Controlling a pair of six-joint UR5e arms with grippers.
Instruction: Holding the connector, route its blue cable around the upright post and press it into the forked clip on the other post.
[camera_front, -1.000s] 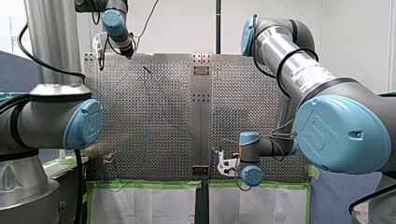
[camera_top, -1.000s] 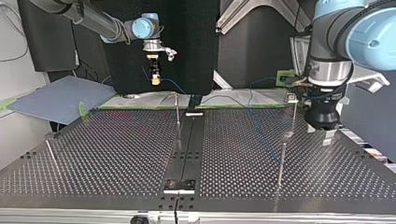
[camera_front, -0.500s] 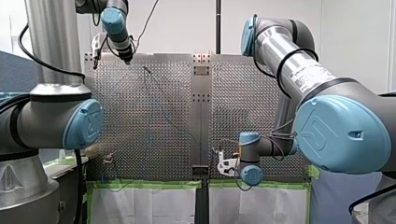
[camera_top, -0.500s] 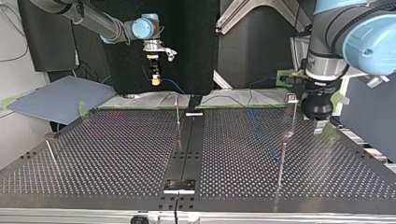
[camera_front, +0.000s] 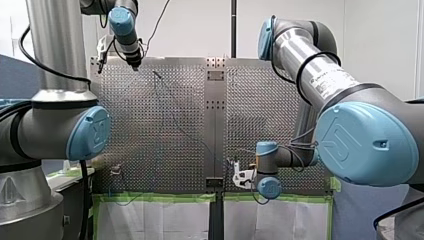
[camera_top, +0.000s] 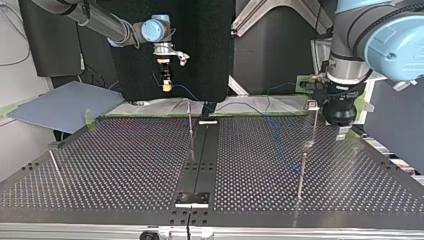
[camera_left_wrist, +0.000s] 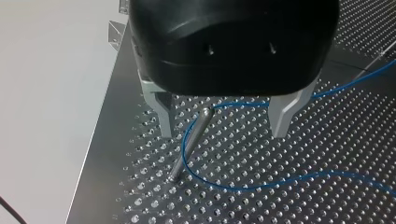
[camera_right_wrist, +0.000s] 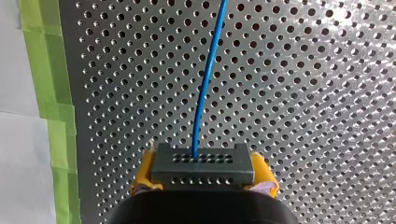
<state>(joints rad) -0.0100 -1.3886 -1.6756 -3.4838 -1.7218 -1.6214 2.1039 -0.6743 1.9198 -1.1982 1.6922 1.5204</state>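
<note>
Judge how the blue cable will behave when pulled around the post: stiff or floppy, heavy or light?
Probably floppy: the blue cable lies in loose curves and bends round the post. Likely light: it looks thin beside the connector. It may slip up the smooth post unless kept taut.

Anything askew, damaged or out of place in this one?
Nothing stands out. The right tool grips the connector squarely, the blue cable leaves it unkinked, and further along it bends round the post ahead of the open left tool. No damage shows.
</note>
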